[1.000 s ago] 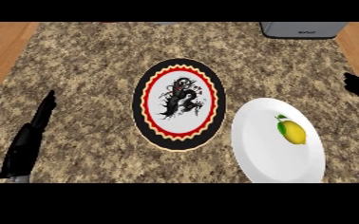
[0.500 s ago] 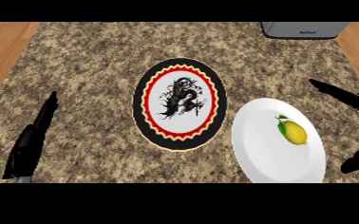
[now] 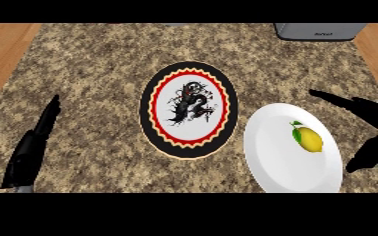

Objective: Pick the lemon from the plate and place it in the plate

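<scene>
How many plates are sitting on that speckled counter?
2. A round black-rimmed plate with a red zigzag ring and dark figure lies mid-counter; a plain white plate lies to its right, holding a yellow lemon. None looks hidden.

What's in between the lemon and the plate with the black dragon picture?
In the head view, only the white plate's bare surface and rim, then a thin strip of counter, separate the lemon from the patterned plate.

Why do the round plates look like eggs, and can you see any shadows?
In the head view, the camera looks steeply down, so the white plate and the patterned plate look taller than wide. The light is even: no clear shadow shows under the lemon or the right hand, and the counter has no glare.
</scene>
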Robot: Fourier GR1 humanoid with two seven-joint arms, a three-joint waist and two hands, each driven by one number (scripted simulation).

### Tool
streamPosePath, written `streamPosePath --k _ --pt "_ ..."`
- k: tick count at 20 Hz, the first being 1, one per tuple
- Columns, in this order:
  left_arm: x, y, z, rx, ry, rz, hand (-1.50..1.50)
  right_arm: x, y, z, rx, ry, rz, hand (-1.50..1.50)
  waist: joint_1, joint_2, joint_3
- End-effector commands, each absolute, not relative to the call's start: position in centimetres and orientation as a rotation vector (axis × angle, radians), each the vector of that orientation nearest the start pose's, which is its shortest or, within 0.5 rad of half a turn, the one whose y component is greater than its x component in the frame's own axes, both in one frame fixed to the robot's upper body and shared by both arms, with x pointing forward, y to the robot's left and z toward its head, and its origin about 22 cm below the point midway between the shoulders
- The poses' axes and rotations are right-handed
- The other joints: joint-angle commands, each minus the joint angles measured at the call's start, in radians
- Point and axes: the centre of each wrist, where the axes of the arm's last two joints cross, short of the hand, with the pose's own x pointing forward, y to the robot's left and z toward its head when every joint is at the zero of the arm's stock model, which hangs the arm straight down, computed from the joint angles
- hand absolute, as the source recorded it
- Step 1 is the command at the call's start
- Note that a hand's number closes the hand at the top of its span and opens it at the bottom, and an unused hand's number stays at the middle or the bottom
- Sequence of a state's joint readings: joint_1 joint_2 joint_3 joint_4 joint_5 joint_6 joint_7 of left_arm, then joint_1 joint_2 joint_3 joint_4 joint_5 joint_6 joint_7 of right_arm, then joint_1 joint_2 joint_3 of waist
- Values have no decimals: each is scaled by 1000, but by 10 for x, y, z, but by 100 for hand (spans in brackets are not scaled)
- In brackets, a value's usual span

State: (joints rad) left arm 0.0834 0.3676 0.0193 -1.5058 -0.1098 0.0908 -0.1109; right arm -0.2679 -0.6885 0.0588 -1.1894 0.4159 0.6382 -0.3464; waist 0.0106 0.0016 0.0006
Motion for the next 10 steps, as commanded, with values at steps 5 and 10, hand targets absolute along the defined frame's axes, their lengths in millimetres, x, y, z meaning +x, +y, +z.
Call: streamPosePath --k 5,10 --pt "223 350 8 463 -1516 -303 0 307 -374 43 -83 -1160 1316 -150 -7 -1 -1" --pt "218 348 -10 463 -1500 -293 0 309 -376 22 -100 -1123 1333 -150 -4 -1 0"
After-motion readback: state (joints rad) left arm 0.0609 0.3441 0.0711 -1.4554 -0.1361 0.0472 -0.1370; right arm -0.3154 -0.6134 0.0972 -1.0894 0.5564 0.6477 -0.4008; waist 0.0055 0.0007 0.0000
